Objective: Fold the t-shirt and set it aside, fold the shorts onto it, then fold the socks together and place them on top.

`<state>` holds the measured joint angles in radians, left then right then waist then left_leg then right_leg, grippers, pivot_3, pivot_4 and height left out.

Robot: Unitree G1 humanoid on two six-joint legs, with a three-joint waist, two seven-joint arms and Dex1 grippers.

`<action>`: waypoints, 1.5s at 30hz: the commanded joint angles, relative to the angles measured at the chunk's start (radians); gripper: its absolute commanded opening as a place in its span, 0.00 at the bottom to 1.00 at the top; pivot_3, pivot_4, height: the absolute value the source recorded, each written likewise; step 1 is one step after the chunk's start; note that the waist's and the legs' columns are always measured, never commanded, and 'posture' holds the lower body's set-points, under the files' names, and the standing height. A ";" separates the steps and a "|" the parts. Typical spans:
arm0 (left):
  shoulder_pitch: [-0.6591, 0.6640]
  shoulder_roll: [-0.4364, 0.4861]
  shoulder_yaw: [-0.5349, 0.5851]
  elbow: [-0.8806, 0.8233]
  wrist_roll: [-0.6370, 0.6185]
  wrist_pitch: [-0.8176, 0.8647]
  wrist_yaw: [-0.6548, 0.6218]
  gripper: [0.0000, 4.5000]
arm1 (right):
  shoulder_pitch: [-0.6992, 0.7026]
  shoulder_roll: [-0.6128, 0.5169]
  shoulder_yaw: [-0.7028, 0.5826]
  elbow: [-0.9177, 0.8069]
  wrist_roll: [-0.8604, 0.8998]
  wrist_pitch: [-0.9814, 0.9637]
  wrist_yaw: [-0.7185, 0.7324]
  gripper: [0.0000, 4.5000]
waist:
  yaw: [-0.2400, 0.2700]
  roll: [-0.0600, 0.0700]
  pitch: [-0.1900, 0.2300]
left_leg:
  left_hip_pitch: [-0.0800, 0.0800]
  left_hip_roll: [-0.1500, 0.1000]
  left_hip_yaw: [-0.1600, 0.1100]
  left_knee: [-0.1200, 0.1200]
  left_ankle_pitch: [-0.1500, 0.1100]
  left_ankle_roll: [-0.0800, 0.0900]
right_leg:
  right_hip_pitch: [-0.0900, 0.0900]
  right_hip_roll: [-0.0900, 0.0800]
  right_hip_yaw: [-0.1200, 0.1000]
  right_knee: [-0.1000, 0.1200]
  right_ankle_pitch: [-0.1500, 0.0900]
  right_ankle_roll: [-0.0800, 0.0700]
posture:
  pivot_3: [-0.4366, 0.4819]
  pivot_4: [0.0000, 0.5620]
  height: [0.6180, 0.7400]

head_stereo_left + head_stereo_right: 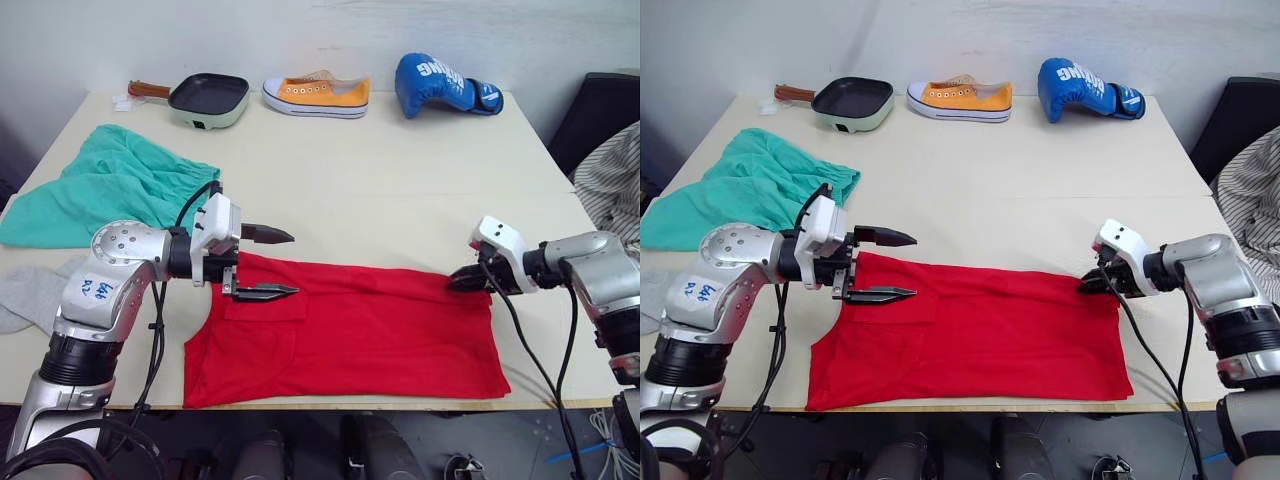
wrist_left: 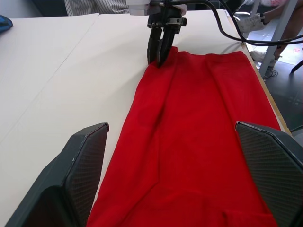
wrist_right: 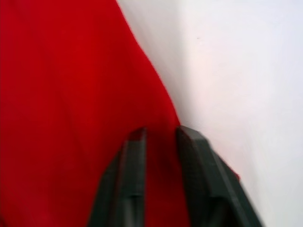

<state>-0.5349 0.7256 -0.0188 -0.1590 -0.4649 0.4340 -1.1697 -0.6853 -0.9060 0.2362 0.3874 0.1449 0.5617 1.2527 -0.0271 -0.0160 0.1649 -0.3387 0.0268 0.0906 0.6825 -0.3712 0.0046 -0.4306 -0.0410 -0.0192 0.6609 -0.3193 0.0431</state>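
The red t-shirt (image 1: 350,335) lies flat in a long band along the table's front edge. My left gripper (image 1: 290,263) hovers open over its left end, one finger past the far hem and one above the cloth. My right gripper (image 1: 458,280) is closing on the shirt's far right corner, with red fabric between its fingers (image 3: 137,156). The left wrist view shows that gripper (image 2: 158,54) across the shirt's length. The teal-green shorts (image 1: 110,190) lie crumpled at the table's left. A light grey sock (image 1: 30,292) rests at the left edge, partly hidden by my left arm.
Along the table's back edge stand a green frying pan (image 1: 208,100), an orange sneaker (image 1: 318,96) and a blue boxing glove (image 1: 440,85). A black chair (image 1: 600,115) and striped fabric (image 1: 612,175) sit off the right side. Bare tabletop (image 1: 400,200) stretches between the shirt and the back row.
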 commanded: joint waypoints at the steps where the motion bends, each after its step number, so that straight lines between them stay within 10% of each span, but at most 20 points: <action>1: 0.004 0.004 0.012 -0.041 0.003 -0.023 0.013 1.00 | -0.013 0.017 0.019 0.038 -0.038 -0.040 0.017 0.01 | 0.000 0.000 0.000 | 0.000 0.000 0.000 0.000 0.000 0.000 | 0.000 0.000 0.000 0.000 0.000 0.000 | 0.48 0.27 1.00; 14: -0.082 -0.051 0.008 0.134 0.070 -0.098 0.073 1.00 | -0.524 0.259 0.161 0.658 -0.376 -0.555 -0.205 0.01 | -0.026 0.005 0.005 | -0.002 0.000 0.002 0.000 0.001 -0.002 | -0.005 0.001 0.001 0.003 0.000 0.000 | 0.48 0.27 1.00; 23: -0.132 -0.063 0.010 0.264 0.116 -0.154 0.100 1.00 | -0.617 0.314 0.118 0.873 -0.434 -0.638 -0.309 0.01 | -0.030 0.006 0.005 | -0.017 0.000 0.001 0.004 0.001 -0.001 | -0.017 -0.001 -0.001 0.008 0.000 0.000 | 0.48 0.27 1.00; 26: -0.146 -0.059 -0.010 0.313 0.140 -0.175 0.074 1.00 | -0.628 0.291 0.075 0.860 -0.408 -0.631 -0.308 0.15 | -0.032 0.006 0.005 | -0.016 0.000 0.001 0.005 0.002 -0.001 | -0.017 -0.001 -0.002 0.010 0.000 0.000 | 0.48 0.27 1.00; 30: -0.245 -0.071 -0.049 0.533 0.224 -0.279 0.049 1.00 | -0.523 0.196 -0.085 0.603 -0.238 -0.399 -0.132 0.44 | -0.021 0.008 0.007 | -0.017 0.000 0.001 0.007 0.002 -0.001 | -0.017 -0.001 -0.002 0.011 0.000 0.000 | 0.48 0.27 1.00; 37: -0.414 -0.112 -0.126 0.906 0.355 -0.472 -0.032 1.00 | 0.061 0.036 -0.411 -0.473 0.062 0.478 -0.122 0.97 | 0.019 0.009 0.007 | -0.021 0.001 -0.002 0.011 0.001 0.000 | -0.017 -0.001 -0.007 0.011 0.000 0.000 | 0.48 0.27 1.00; 45: -0.511 -0.162 -0.173 1.183 0.472 -0.622 -0.059 1.00 | 0.475 0.217 -0.783 -1.086 0.172 1.028 -0.330 0.99 | 0.024 0.006 0.007 | -0.018 0.000 -0.001 0.016 0.000 0.000 | -0.015 -0.001 -0.004 0.012 0.001 0.002 | 0.48 0.27 1.00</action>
<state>-1.0184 0.5619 -0.1901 1.0028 -0.0129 -0.1544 -1.2243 -0.2305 -0.7171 -0.4760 -0.6110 0.2932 1.5172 0.9599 -0.0036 -0.0100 0.1720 -0.3565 0.0262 0.0901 0.6981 -0.3710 0.0049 -0.4456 -0.0420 -0.0225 0.6734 -0.3184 0.0446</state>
